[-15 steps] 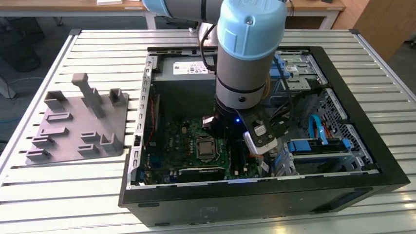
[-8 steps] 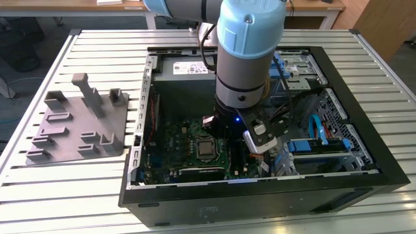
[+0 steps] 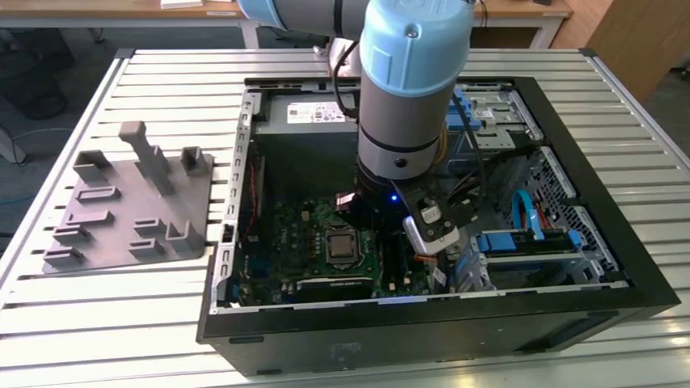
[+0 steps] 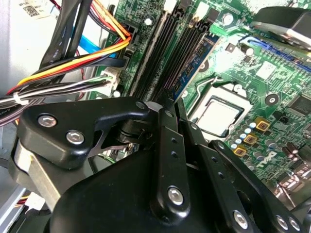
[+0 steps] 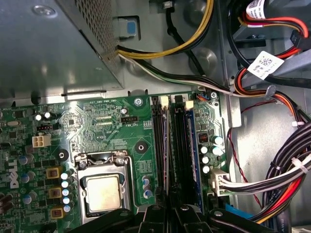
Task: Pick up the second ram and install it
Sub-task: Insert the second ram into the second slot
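Slatted table (image 3: 161,73) | one open computer case (image 3: 431,331) | one fixture plate (image 3: 108,218) | fingers (image 4: 168,116) pinched together, hold unclear

- My exterior view looked down from above onto the open computer case (image 3: 431,315)
- Both wrist views sat close over its motherboard (image 5: 97,126), sharing the processor socket (image 4: 221,114)

The open computer case (image 3: 431,307) lies on the slatted table (image 3: 161,73) — the fixture plate (image 3: 119,214) sits beside it, on the exterior view's left. Inside the case the arm (image 3: 410,89) reaches down over the motherboard (image 3: 313,234), and the memory slots (image 5: 177,145) run beside the processor socket (image 5: 103,191).
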Action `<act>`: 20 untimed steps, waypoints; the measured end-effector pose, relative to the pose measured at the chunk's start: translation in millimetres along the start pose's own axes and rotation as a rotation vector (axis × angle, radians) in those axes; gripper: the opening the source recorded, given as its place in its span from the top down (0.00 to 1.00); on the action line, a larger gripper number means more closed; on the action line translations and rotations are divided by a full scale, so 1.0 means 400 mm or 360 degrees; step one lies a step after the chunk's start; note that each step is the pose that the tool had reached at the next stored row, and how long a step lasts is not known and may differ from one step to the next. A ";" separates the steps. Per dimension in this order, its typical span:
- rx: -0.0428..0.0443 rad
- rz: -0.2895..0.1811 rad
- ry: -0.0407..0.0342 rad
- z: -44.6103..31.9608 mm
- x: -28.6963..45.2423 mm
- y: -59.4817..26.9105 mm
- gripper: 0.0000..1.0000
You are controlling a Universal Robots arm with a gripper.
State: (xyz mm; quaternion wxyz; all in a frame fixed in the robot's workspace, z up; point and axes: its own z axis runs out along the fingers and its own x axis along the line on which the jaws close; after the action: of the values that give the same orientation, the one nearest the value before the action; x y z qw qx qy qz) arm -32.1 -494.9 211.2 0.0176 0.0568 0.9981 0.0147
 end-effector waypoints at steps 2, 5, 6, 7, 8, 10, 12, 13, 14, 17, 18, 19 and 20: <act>0.0003 0.0000 0.0000 0.000 0.000 0.000 0.86; 0.0003 0.0000 0.0000 0.001 0.000 0.001 0.86; 0.0003 0.0000 0.0000 0.003 0.000 0.001 0.86; 0.0003 0.0000 0.0000 0.004 0.000 0.002 0.86; 0.0003 0.0000 0.0000 0.005 0.000 0.002 0.86; 0.0004 0.0000 0.0000 0.006 0.000 0.002 0.86; 0.0004 0.0000 0.0000 0.006 0.000 0.002 0.86; 0.0005 0.0000 0.0000 0.006 0.000 0.002 0.86; 0.0006 -0.0001 -0.0001 0.006 0.000 0.002 0.86; 0.0008 -0.0001 -0.0001 0.006 0.000 0.002 0.86; 0.0008 -0.0001 -0.0001 0.006 0.000 0.002 0.86; 0.0008 -0.0001 -0.0001 0.006 0.000 0.002 0.86; 0.0009 -0.0001 -0.0001 0.006 0.000 0.002 0.86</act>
State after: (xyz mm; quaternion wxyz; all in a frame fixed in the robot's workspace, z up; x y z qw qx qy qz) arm -31.9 -494.0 208.8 0.0177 0.0564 0.9982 0.0120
